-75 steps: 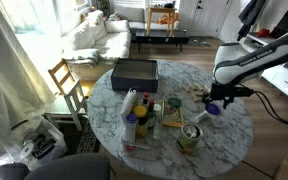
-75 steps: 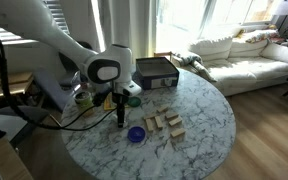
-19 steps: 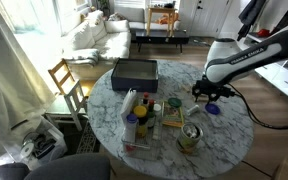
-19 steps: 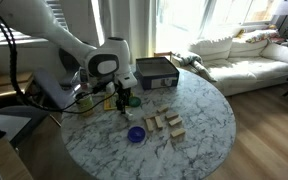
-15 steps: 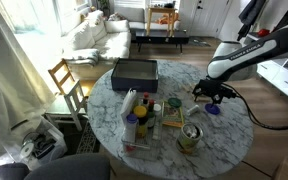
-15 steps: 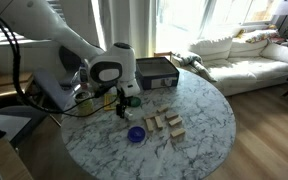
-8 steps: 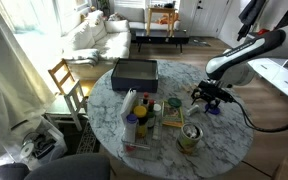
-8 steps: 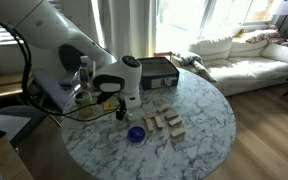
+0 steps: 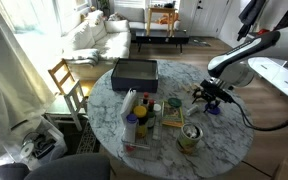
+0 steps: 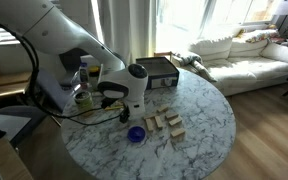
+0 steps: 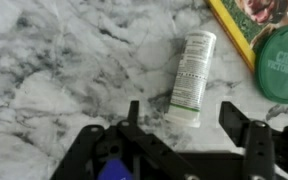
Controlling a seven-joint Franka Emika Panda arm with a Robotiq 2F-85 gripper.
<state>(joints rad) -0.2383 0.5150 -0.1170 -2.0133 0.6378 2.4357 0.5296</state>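
Observation:
In the wrist view a small white tube with green print lies on the marble tabletop. My gripper hangs over the tube's near end, open, one dark finger on each side and touching nothing. A green round lid and a yellow-edged box lie just beyond the tube. A blue bowl sits next to the gripper in both exterior views, bowl below gripper.
A black case stands at the table's far side. Bottles and jars and a tin can crowd one part of the table. Wooden blocks lie near the bowl. A wooden chair and a sofa stand beyond.
The arm has swung across and come down closer to the table over the tube. The jaws have narrowed a little but remain apart.

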